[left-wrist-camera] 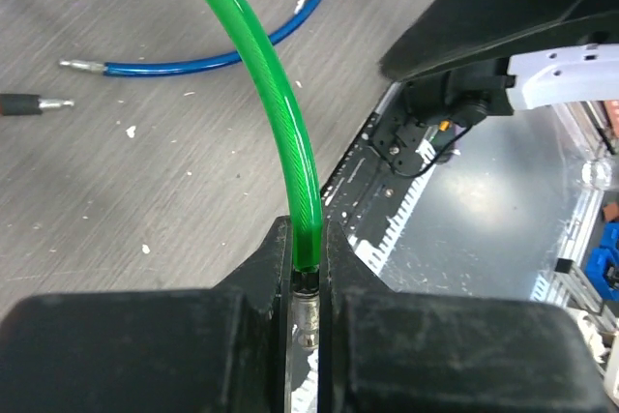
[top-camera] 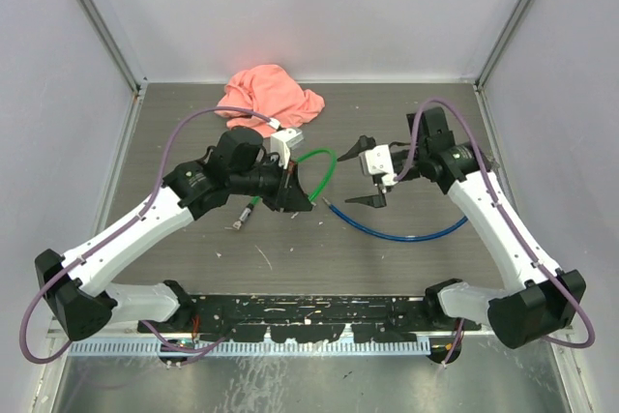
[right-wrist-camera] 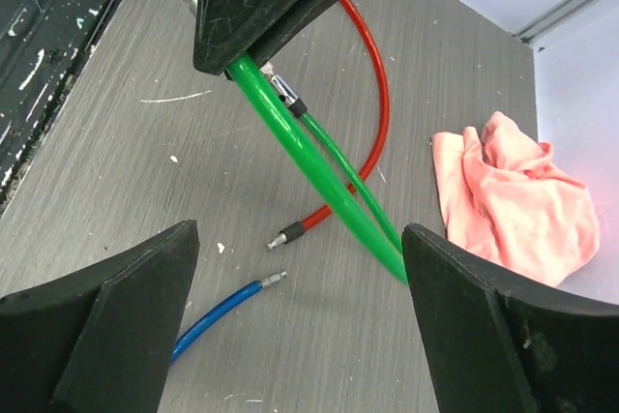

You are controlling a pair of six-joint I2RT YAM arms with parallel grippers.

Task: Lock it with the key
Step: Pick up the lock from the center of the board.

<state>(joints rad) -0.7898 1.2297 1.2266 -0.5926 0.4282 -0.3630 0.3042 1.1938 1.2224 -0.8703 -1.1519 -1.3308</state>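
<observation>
**Green cable clamped at its end, right jaws wide and waiting: no key in sight**

Nearest you, a black rail (top-camera: 309, 309) runs along the surface (top-camera: 319, 263) edge at 6 o'clock, between the two arm bases. It is clear of the work.

Your left arm (top-camera: 145, 224) reaches in toward centre. Its jaws are clenched on the metal end fitting (left-wrist-camera: 307, 311) of the green cable (left-wrist-camera: 280, 113). Holding it by the tip seems meant to present that end, with the cable arching free toward 1 o'clock.

Your right arm (top-camera: 493, 210) faces it from 3 o'clock. Its jaws are spread wide and hold nothing. In the right wrist view the green cable crosses the gap between them, but farther off and not touching.

I cannot pick out a key or a lock body in any view. The clamped fitting is the closest candidate for the locking end.

Watch the clutter below. A blue cable (top-camera: 397, 234) curves under the right jaws at 4 o'clock, its bare tip near centre. A red cable (right-wrist-camera: 377, 113) loops beneath the left jaws, with its black-collared end (right-wrist-camera: 287, 236) lying beside the blue tip. Either could snag a low approach.

Farthest off, at 12 o'clock, a crumpled pink cloth (top-camera: 271, 94) lies just behind the left wrist, clear only of the right arm.
</observation>
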